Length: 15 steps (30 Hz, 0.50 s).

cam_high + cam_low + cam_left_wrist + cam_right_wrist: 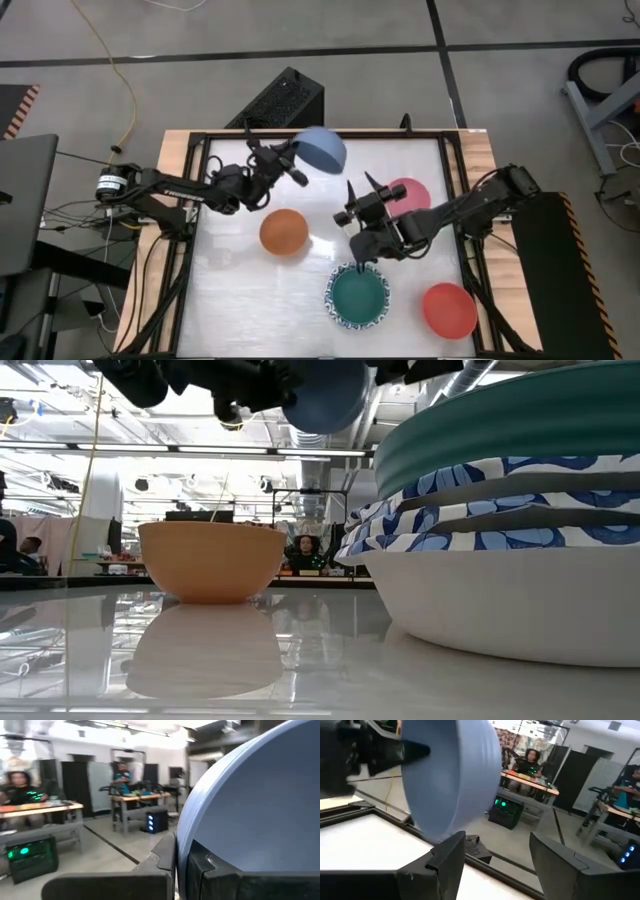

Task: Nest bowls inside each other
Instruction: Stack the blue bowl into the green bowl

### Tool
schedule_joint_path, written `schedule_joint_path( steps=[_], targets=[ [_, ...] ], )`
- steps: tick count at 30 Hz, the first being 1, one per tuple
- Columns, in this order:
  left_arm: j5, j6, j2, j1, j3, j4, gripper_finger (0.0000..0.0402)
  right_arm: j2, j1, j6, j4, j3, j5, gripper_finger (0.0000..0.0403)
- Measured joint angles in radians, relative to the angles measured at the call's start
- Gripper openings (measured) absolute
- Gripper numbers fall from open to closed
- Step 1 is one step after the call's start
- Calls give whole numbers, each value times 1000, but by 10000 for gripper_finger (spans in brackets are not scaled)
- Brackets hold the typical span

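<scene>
Left gripper [293, 163], near the table's [250, 300] back edge, is pinching the rim of the blue bowl [322, 148] and holding it in the air, tipped on its side; the left wrist view is showing its fingers [165, 857] clamped on either side of the thin wall. Orange bowl [283, 232] is sitting upright left of the table's centre, untouched.

Right gripper [361, 188], at mid-table and raised, is pointing toward the blue bowl with its fingers [447, 855] spread wide and nothing between them. Just in front of it, toward the front edge, the green bowl [359, 295] is resting in a stack of blue-patterned white bowls [480, 495] (the low view is showing three patterned rims beneath it). Pink bowl [410, 194] is lying behind the right arm, toward the back right corner; red bowl [449, 309] is sitting at the front right corner.

Handling, as judged: the bowls are looking rigid, light, smooth and probably slippery, and they may chip if dropped. The rim seems the best hold, one finger inside the wall and one outside. A bowl held this way is likely to swing, so it should be levelled before lowering into the stack.
</scene>
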Motion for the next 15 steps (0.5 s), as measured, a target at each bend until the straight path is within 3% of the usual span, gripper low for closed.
schedule_joint_path(
  steps=[8,12,15],
  targets=[
    [3,-91,0,77,-4,16,0,0,-66,-52,35,0,0,240],
    [58,-90,0,98,-4,-6,0,0,-102,-250,164,0,-8,240],
    [133,-101,0,124,-4,-55,0,0,-133,-471,331,0,-90,240]
  ],
)
